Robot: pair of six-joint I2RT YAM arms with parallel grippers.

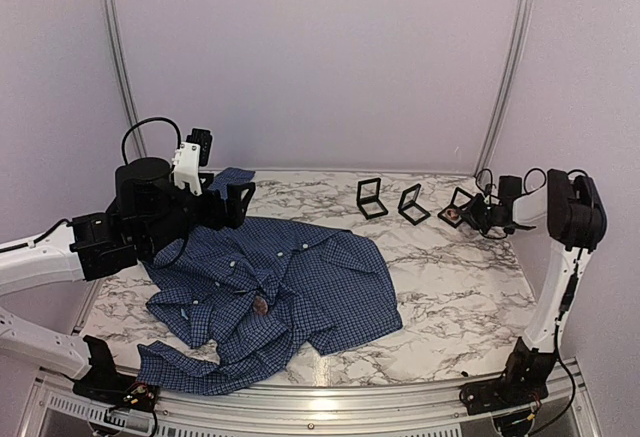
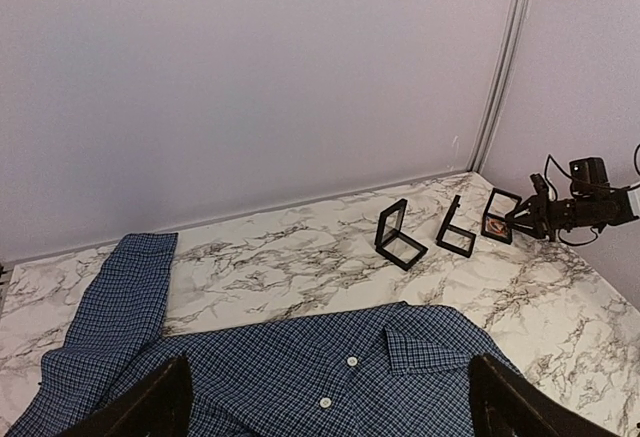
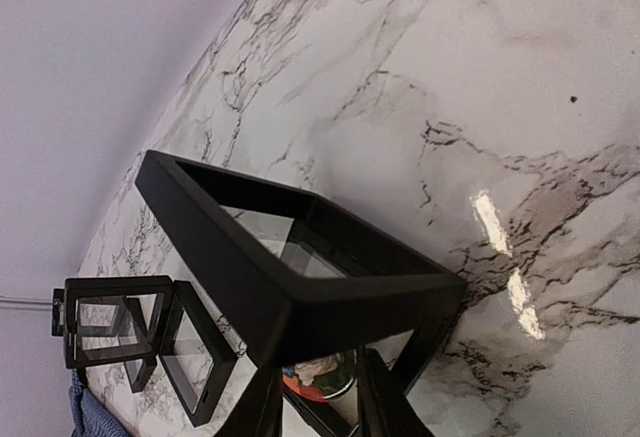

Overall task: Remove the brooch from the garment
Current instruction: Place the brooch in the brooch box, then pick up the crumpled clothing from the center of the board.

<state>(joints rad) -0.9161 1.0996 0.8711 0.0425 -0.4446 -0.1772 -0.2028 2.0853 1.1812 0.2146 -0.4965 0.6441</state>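
Right wrist: my right gripper [image 3: 320, 369] flanks a black frame with a reddish-orange round item inside, can't tell if gripping; left gripper [image 2: 330, 382] gapes wide.

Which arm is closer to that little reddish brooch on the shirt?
Left. The left end effector hovers over the shirt, beyond the brooch; the right end effector is far off at the rightmost black frame.

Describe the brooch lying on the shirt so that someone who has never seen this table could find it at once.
Start at the dark blue checked shirt spread over the left half of the marble table. Near its middle, on the rumpled front toward the near edge, sits the brooch, a tiny roundish spot. It is reddish-brown, while the shirt's small buttons are pale.
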